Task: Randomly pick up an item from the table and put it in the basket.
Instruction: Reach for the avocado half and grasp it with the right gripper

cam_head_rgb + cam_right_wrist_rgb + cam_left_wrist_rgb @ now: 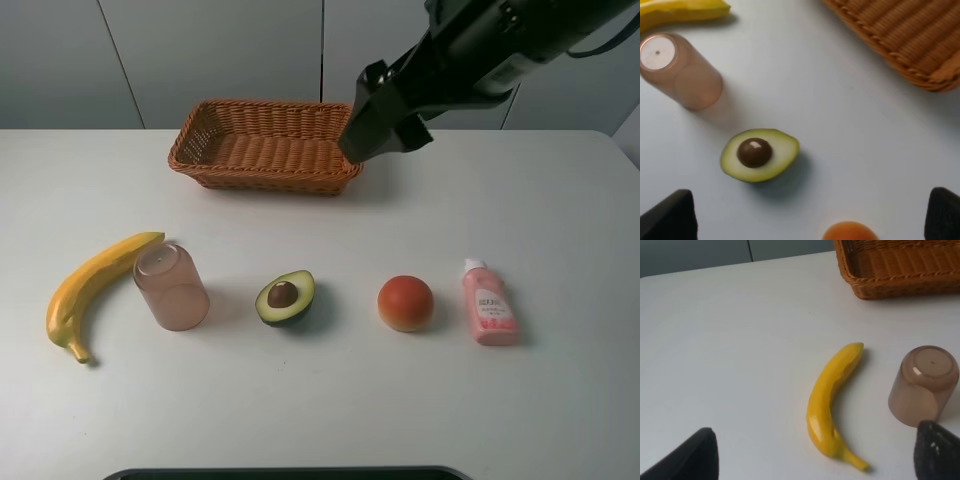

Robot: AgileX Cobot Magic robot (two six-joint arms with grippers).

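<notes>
avocado half (759, 155) lies pit-up on white table (560, 200). right gripper (807, 215), near wicker basket (262, 181), and left gripper (814, 452): fingers spread, empty.

Bench (560, 200): white, smooth, matt, faint sheen. Basket (265, 150): woven wicker, rough, ribbed, brown-orange. Banana (95, 285): smooth yellow skin, glossy highlights. Cup (172, 290): translucent pinkish-brown plastic, smooth. Avocado half (285, 298): dark skin, pale flesh matt; pit (754, 152) brown, glossy. Round fruit (405, 302): orange-red, smooth, soft sheen. Bottle (489, 305): pink plastic, smooth, white cap, printed label.
</notes>
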